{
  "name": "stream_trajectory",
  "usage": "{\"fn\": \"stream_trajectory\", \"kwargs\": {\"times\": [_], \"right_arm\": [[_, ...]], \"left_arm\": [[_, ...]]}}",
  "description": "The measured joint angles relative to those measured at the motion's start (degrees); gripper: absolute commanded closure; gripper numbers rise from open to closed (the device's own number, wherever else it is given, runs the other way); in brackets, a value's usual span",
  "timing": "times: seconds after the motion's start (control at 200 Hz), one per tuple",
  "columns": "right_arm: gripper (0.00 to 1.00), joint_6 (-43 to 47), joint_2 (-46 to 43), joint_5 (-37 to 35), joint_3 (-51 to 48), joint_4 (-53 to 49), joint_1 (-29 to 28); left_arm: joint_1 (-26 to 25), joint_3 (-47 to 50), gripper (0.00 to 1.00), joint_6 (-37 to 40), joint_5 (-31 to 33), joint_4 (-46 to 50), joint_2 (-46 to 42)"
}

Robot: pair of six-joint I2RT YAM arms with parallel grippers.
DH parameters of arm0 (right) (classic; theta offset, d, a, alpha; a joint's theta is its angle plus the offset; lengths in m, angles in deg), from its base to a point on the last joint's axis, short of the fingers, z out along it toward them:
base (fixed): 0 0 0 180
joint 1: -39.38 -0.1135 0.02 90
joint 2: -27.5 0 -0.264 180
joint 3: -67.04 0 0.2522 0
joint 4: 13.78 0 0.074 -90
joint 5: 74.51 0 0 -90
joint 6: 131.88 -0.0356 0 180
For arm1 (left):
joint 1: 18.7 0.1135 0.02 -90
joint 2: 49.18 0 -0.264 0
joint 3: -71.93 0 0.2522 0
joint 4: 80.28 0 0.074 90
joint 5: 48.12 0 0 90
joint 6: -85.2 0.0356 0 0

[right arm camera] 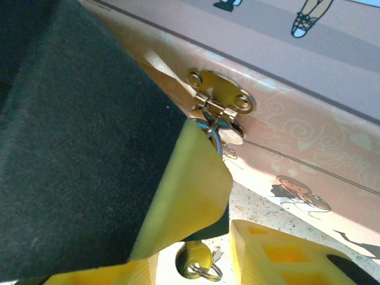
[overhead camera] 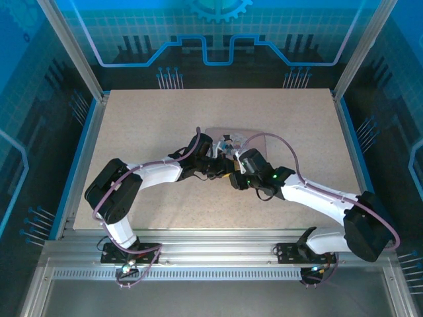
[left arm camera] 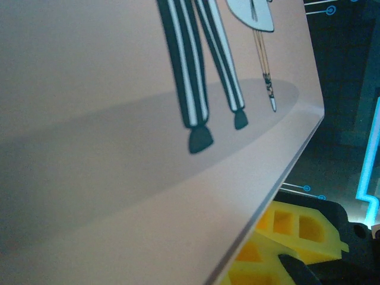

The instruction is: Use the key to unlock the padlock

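Right jaws parted near key (right arm camera: 193, 261), left jaws at pink box (overhead camera: 258, 139), opening unclear

Top view from above and behind me, looking down on the table (overhead camera: 145, 125), both wrist views close on the pink box (right arm camera: 309, 154), left at lid (left arm camera: 119, 119), right at latch (right arm camera: 222, 101)

box (overhead camera: 254, 139): mid-table (overhead camera: 165, 112) | hasp (right arm camera: 221, 100): on box front | key (right arm camera: 193, 260): below hasp

Brass hasp (right arm camera: 222, 101) sits on the pink box (right arm camera: 309, 119) front; a yellow pad (right arm camera: 187, 196) covers what hangs beneath (a ringed key (right arm camera: 194, 261) head shows below).
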Motion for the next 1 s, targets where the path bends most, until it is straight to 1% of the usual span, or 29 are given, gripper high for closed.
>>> {"fn": "stream_trajectory", "kwargs": {"times": [0.06, 0.105, 0.18, 0.27, 0.445, 0.575, 0.625, 0.806, 1.001], "right_arm": [[0.67, 0.3, 0.3, -0.2, 0.3, -0.4, -0.1], [0.71, 0.5, 0.6, -0.5, 0.7, -0.7, -0.3], [0.82, 0.7, 0.8, -0.9, 0.9, -1.0, -0.4], [1.0, 1.6, 0.8, -1.1, 1.1, -1.3, -0.5], [1.0, 1.8, 0.9, -1.0, 1.2, -1.4, -0.6], [1.0, 1.9, 1.0, -0.4, 1.2, -1.2, -0.6], [1.0, 2.2, 1.1, 0.0, 1.2, -1.0, -0.6], [1.0, 3.0, 3.4, 1.7, 0.7, 0.8, -0.5], [1.0, 4.3, 7.3, 3.8, -0.6, 3.4, -0.3]], "left_arm": [[0.0, 0.0, 0.99, 0.0, 0.0, 0.0, 0.0], [0.0, 0.0, 0.99, 0.0, 0.0, 0.0, 0.0], [0.1, 0.0, 0.99, 0.0, 0.0, 0.0, 0.0], [0.3, 0.0, 0.99, 0.0, 0.3, 0.0, 0.0], [0.4, 0.0, 0.98, 0.0, 0.7, 0.4, 0.0], [0.4, 0.0, 0.93, 0.0, 0.9, 0.4, 0.0], [0.4, 0.1, 0.89, 0.0, 0.9, 0.4, 0.0], [0.5, 2.0, 0.69, 0.6, 1.9, 0.2, 0.0], [0.7, 5.5, 0.6, -0.1, 2.9, -2.0, 0.0]]}}
